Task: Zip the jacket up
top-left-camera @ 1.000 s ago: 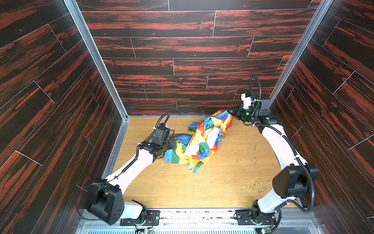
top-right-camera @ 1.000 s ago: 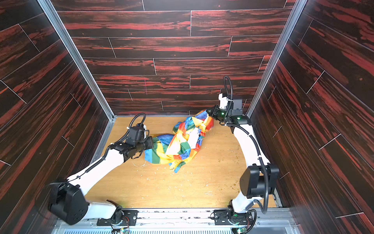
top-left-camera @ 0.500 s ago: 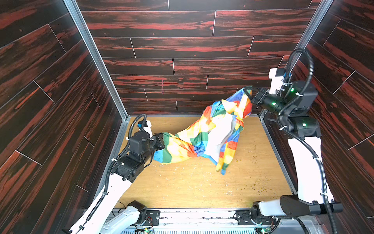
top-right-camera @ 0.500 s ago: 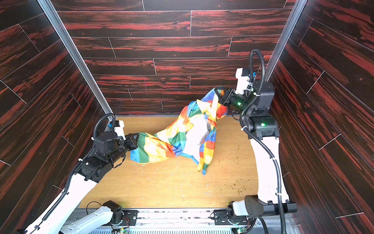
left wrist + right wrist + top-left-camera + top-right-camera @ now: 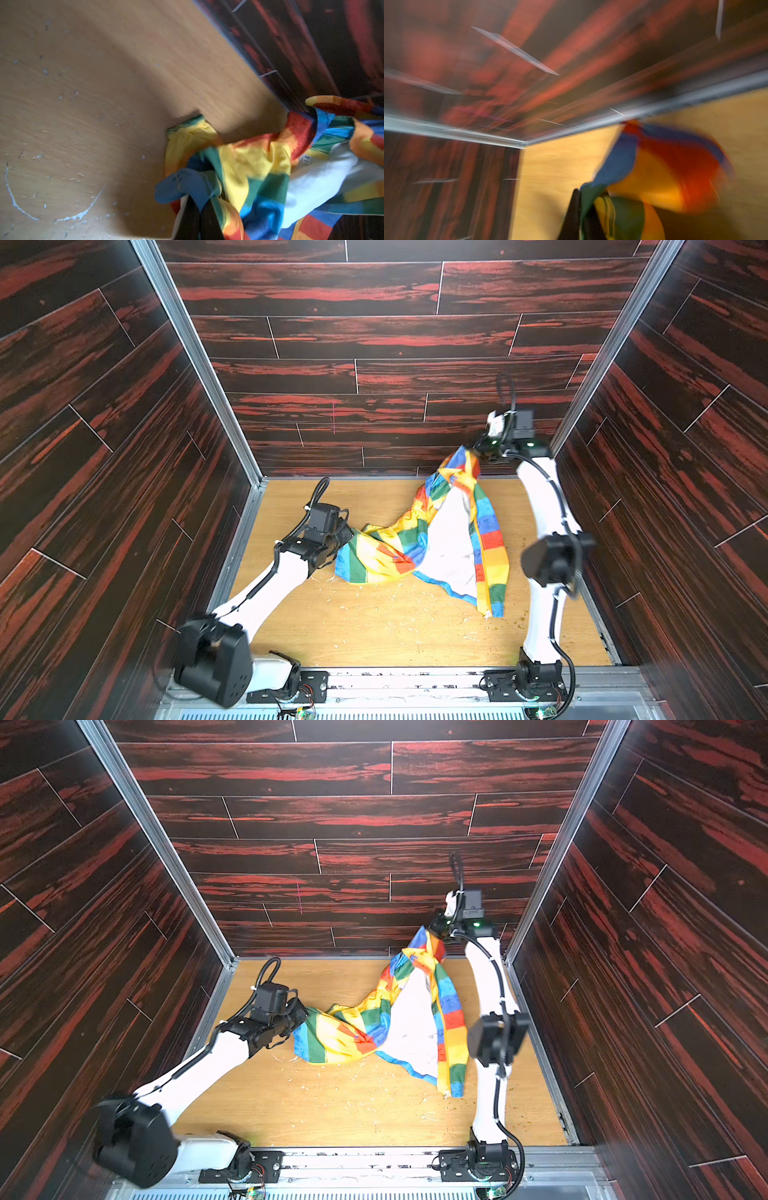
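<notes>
Small thin fabric jacket [image 5: 415, 549] in red, blue, green, yellow and orange blocks, white lining showing. It is strung across the pale wooden tabletop [image 5: 374, 630] from 9 o'clock up to 1 o'clock, with the far end raised and the middle sagging onto the wood. A loose striped flap trails toward 5 o'clock.

Left gripper [image 5: 198, 204] sits low at the 9 o'clock end, jaws together, pinching a blue-and-green fold.

Right gripper [image 5: 478, 450] is high at 1 o'clock, close to the dark red plank back wall [image 5: 374, 423]. Its wrist view is smeared, but cloth sits between the dark fingers [image 5: 576, 209] and the jacket's peak hangs from it, so I read it as clamped on the fabric.

Front open, nothing zipped. Zipper ends: cannot make them out.

Risks:
- The cloth is thin and each pinch is small — a hard pull apart could slide it out of the raised grip and drop everything in a heap.
- The trailing flap may fold under and bury the zipper edge.
</notes>
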